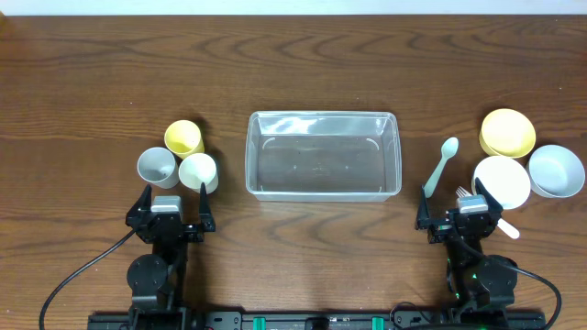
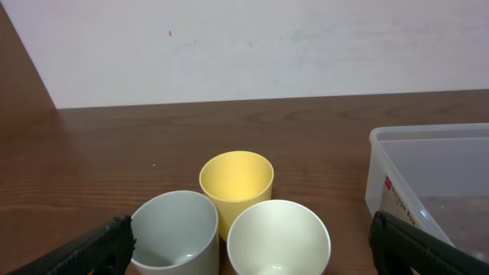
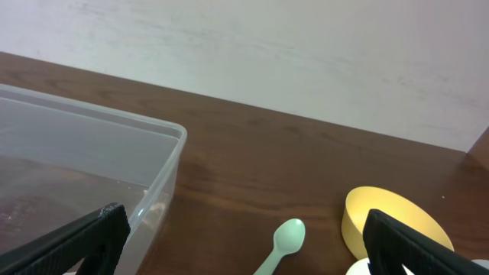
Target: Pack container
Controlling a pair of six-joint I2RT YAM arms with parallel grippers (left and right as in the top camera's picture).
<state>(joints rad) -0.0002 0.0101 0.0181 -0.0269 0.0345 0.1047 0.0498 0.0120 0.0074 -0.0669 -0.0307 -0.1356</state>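
Note:
The clear rectangular container (image 1: 323, 155) stands empty at the table's middle; its corner shows in the left wrist view (image 2: 428, 179) and the right wrist view (image 3: 92, 164). Left of it stand three cups: yellow (image 1: 183, 137), grey (image 1: 157, 167) and white (image 1: 199, 171). To its right lie a mint spoon (image 1: 440, 165), a yellow bowl (image 1: 507, 132), a white bowl (image 1: 502, 181) and a grey bowl (image 1: 556, 170). My left gripper (image 1: 171, 198) is open just in front of the cups. My right gripper (image 1: 461, 203) is open near the spoon's handle.
A white fork (image 1: 491, 218) lies under the white bowl's front edge beside the right gripper. Black cables (image 1: 78, 280) trail from both grippers at the front edge. A pale wall (image 2: 252, 46) rises behind the table.

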